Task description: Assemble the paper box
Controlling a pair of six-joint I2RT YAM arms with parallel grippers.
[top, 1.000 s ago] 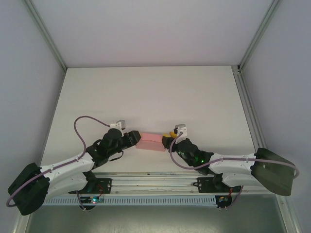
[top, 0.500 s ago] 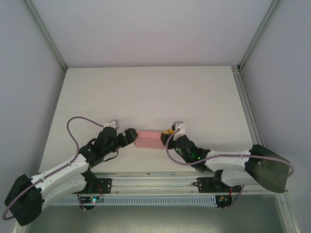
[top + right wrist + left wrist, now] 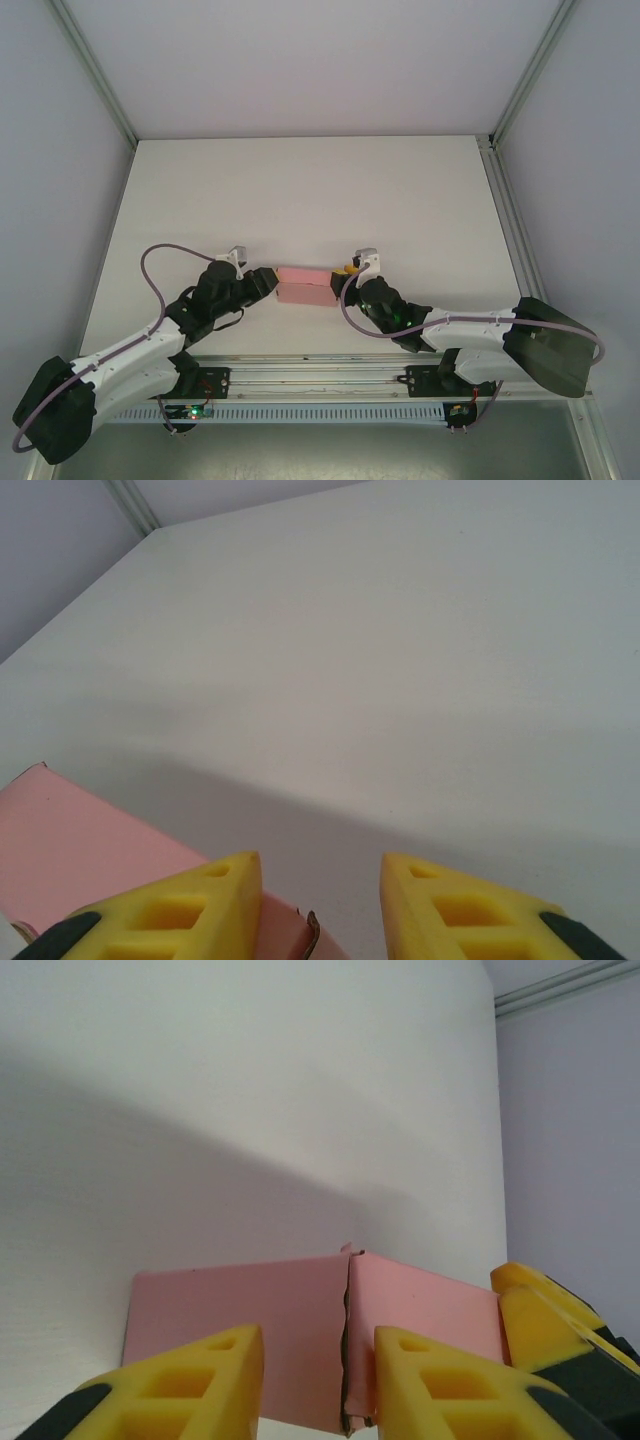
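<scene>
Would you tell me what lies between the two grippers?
The pink paper box lies between the left gripper and right gripper, in the top external view.

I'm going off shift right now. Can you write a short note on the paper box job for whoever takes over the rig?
Left hand: jaws apart at the left end of the pink paper box; no clamp evident.
Right hand: jaws apart at the box's right end, one box corner just inside the gap.
Box: on the table, near its front edge, between the two hands.
Done: the card is folded up into a box shape.
Left: a seam between two panels gapes slightly and probably needs pressing shut. Whether the flaps are tucked cannot be told.
</scene>
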